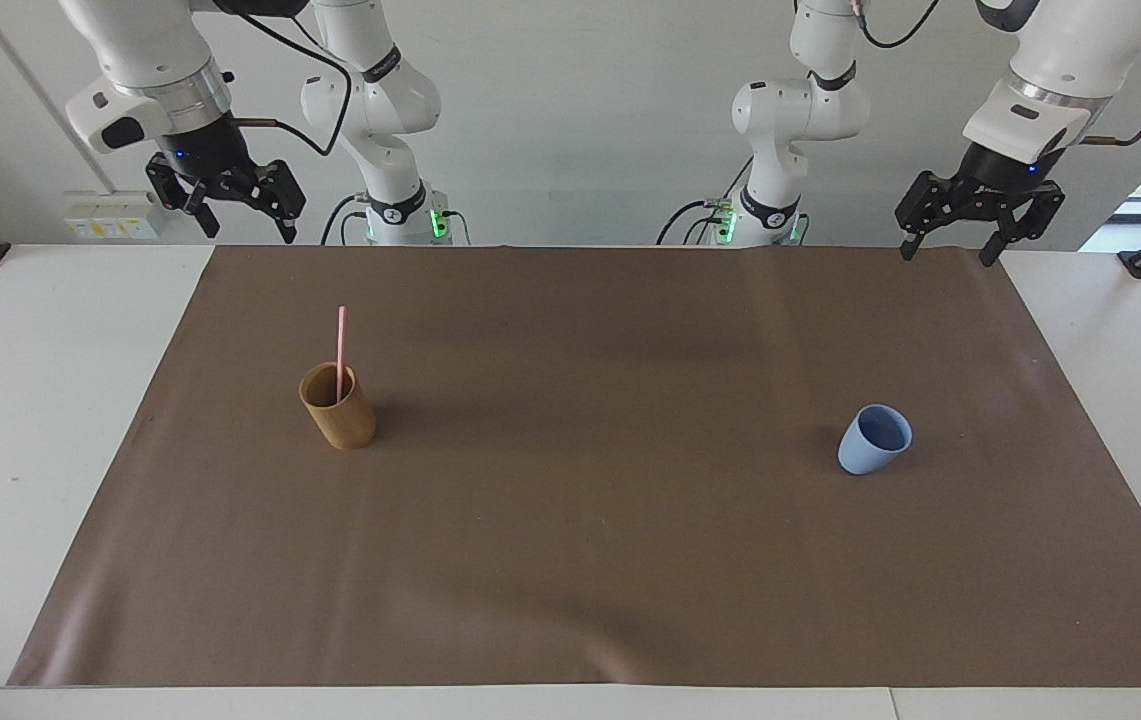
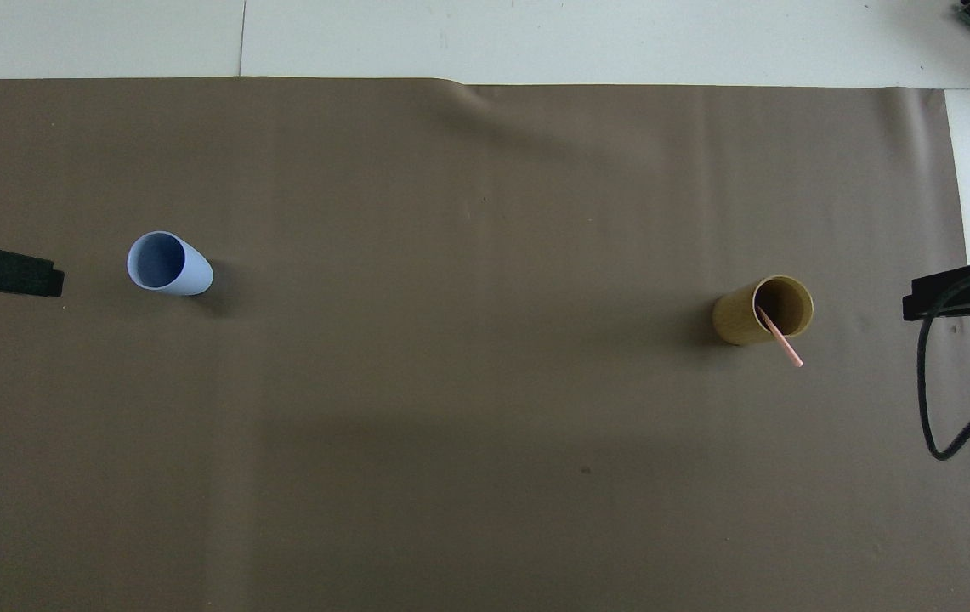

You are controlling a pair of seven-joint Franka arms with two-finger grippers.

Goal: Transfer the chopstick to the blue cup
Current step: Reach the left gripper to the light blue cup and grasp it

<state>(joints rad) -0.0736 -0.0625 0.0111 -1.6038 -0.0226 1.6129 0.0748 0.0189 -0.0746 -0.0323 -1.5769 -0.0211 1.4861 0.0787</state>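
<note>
A pale pink chopstick (image 1: 340,345) stands upright in a tan-brown cup (image 1: 345,418) toward the right arm's end of the brown mat; it also shows in the overhead view (image 2: 782,340). The light blue cup (image 1: 871,444) stands empty toward the left arm's end and shows in the overhead view (image 2: 172,266) too. My right gripper (image 1: 245,228) is open and empty, raised over the right arm's end of the mat. My left gripper (image 1: 947,252) is open and empty, raised over the mat's other end.
The brown mat (image 1: 590,560) covers most of the white table (image 1: 20,400). A black cable (image 2: 931,399) hangs by the right gripper at the mat's edge. The two arm bases (image 1: 400,215) stand at the table's edge by the robots.
</note>
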